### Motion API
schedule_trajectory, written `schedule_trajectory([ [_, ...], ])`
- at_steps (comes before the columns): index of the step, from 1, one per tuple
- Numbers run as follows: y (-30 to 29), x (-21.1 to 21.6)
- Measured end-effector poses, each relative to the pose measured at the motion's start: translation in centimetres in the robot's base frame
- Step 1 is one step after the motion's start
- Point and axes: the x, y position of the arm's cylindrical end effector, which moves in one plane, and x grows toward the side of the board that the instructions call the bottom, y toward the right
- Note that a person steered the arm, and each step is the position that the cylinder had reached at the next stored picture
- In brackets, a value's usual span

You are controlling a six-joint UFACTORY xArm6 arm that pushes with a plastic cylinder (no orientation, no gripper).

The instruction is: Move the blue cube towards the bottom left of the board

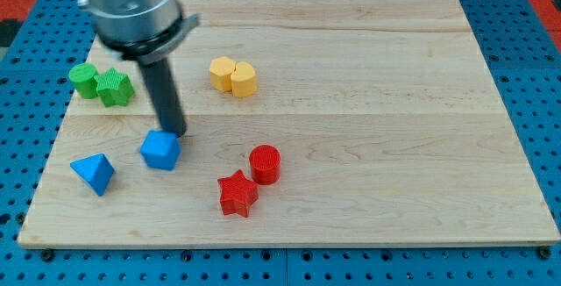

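The blue cube [160, 151] lies on the wooden board [368, 102] at the lower left. My tip [178, 134] is at the cube's upper right edge, touching or almost touching it. The dark rod rises from there to the grey arm body at the view's top left. A blue triangular block [94, 173] lies to the left of the cube, a little lower.
Two green blocks [102, 85] sit together at the left edge, above the cube. Two yellow blocks [233, 76] sit together at the upper middle. A red cylinder [265, 164] and a red star [237, 193] lie right of the cube, near the bottom.
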Motion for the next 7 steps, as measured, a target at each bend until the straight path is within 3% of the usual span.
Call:
schedule_trajectory([
  [3, 1.6, 3.7],
  [4, -2.9, 5.2],
  [6, -2.0, 1.0],
  [7, -8.8, 2.4],
])
